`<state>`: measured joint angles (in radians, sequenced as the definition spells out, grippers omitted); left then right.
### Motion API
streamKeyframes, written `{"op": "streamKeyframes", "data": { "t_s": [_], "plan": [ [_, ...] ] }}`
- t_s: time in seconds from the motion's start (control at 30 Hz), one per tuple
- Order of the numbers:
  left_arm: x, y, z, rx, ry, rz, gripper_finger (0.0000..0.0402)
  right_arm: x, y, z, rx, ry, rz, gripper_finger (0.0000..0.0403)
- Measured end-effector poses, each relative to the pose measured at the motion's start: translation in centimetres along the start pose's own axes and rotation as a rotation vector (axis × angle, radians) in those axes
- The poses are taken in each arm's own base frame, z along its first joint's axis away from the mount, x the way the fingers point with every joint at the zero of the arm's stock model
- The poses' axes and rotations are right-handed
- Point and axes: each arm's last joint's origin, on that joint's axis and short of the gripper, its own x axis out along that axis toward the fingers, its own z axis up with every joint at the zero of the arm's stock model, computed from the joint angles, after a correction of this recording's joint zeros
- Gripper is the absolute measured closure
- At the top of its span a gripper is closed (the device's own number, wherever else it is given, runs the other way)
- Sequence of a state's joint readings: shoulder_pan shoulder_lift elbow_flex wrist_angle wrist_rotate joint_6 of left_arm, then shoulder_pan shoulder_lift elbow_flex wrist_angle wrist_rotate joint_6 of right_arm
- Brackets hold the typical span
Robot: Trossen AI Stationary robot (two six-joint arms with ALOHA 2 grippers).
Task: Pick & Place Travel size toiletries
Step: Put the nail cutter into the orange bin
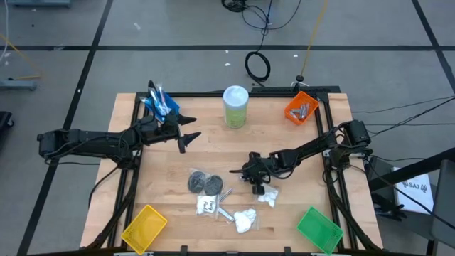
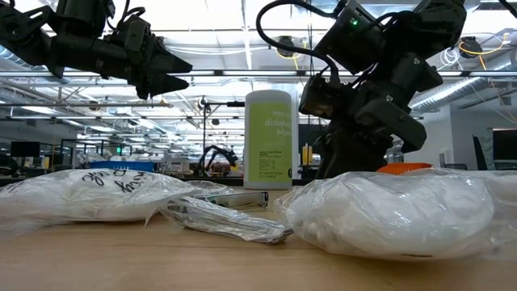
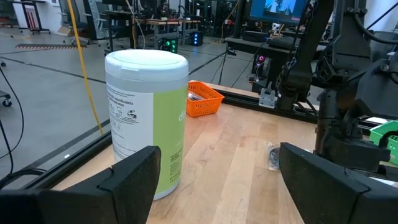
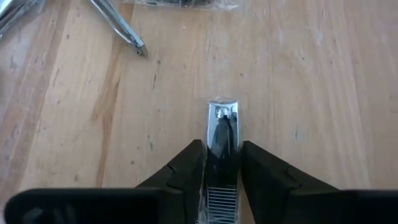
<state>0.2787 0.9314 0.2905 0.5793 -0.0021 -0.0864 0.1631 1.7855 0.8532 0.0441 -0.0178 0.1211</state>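
A silver nail clipper (image 4: 222, 127) in clear wrap, one of the travel size toiletries, lies flat on the wooden table, and my right gripper (image 4: 222, 158) is shut on it near the table's middle (image 1: 256, 186). Around it lie dark grey discs (image 1: 204, 183), white packets (image 1: 245, 220) and a silver tool (image 4: 121, 28). My left gripper (image 1: 192, 136) hangs open at the far left, level and above the table, facing the pale-green canister (image 3: 146, 118). My right gripper pinches the clipper's two long sides (image 4: 214, 146) between its two fingers (image 4: 186, 165), at the end nearer the wrist. The fingers slant down from the table's right side and lie along the clipper. The clipper rests flat on the table.
The canister (image 1: 235, 107) stands at the far middle. Bins sit at the corners: blue (image 1: 160, 105), orange (image 1: 301, 108), yellow (image 1: 144, 226), green (image 1: 318, 229). A black rail frames the table (image 1: 213, 94). Bare wood lies between the canister and the toiletries.
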Motion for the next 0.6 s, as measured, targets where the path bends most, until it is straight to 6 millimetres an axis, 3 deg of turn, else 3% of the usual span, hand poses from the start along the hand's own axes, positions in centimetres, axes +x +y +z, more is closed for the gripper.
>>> {"op": "streamKeyframes", "data": {
  "t_s": [0.3,0.6],
  "plan": [
    [0.0,0.0,0.0,0.0,0.0,0.0,0.008,0.01,0.03,0.04,-0.002,-0.005,0.007,0.035],
    [0.0,0.01,0.0,0.0,0.0,0.0,0.008,-0.31,0.13,0.51,-0.011,-0.052,0.021,0.0342]
  ]
}}
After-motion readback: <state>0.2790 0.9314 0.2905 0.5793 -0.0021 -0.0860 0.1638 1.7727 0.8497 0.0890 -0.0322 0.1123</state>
